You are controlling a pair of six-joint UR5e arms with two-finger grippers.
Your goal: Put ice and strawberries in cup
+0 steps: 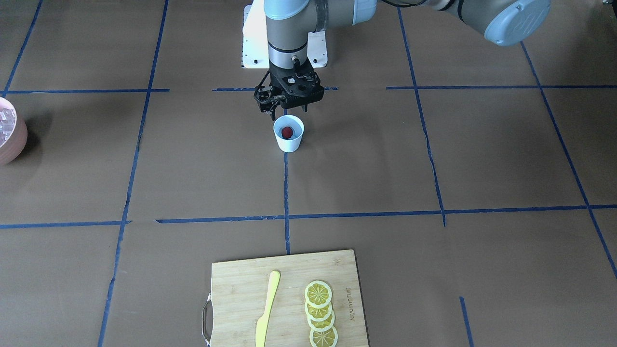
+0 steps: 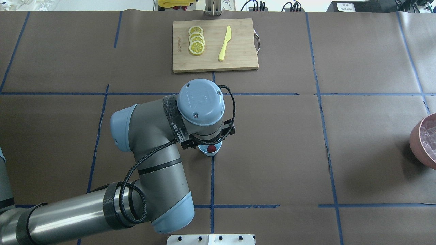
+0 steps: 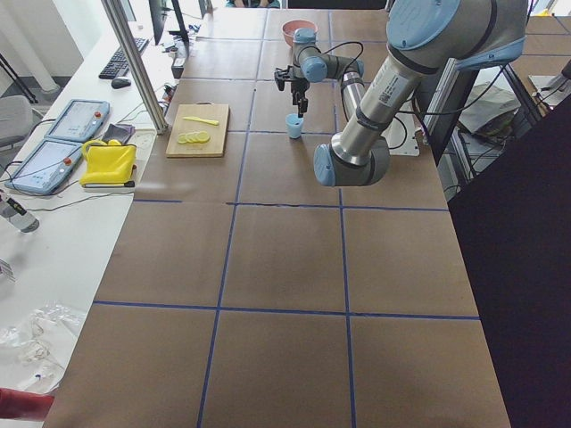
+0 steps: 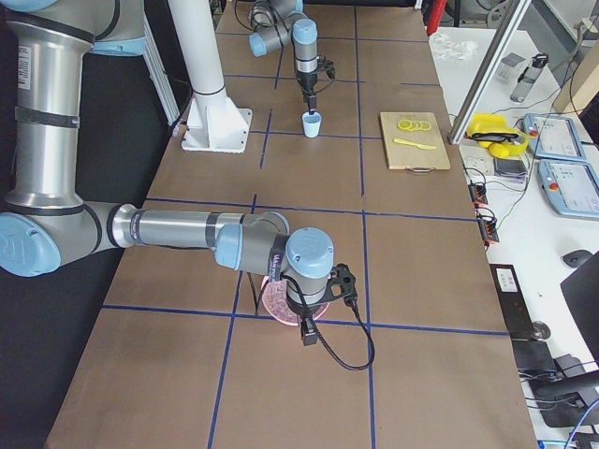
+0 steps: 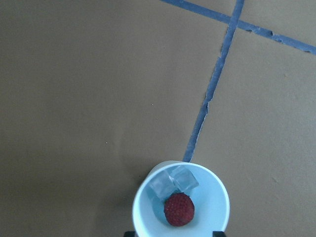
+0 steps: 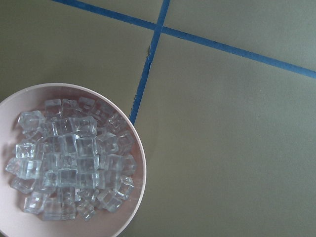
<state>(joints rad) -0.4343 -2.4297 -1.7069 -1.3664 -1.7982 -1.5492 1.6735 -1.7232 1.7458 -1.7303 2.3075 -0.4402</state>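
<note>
The white cup (image 1: 289, 143) stands mid-table on a blue tape line. It holds the red strawberry (image 5: 178, 209) and two ice cubes (image 5: 174, 181). The strawberry also shows in the front view (image 1: 287, 131) and the overhead view (image 2: 212, 148). My left gripper (image 1: 288, 110) hovers just above the cup, open and empty, with its fingertips on either side of the cup's rim in the left wrist view. Several more ice cubes (image 6: 74, 158) fill the pinkish bowl (image 6: 141, 165). My right gripper (image 4: 306, 332) is over that bowl; I cannot tell whether it is open or shut.
The pinkish bowl (image 2: 417, 139) sits at the table's right edge. A wooden cutting board (image 1: 231, 289) at the far side carries lemon slices (image 1: 320, 313) and a yellow knife (image 1: 267, 308). Brown paper with blue tape lines covers the table.
</note>
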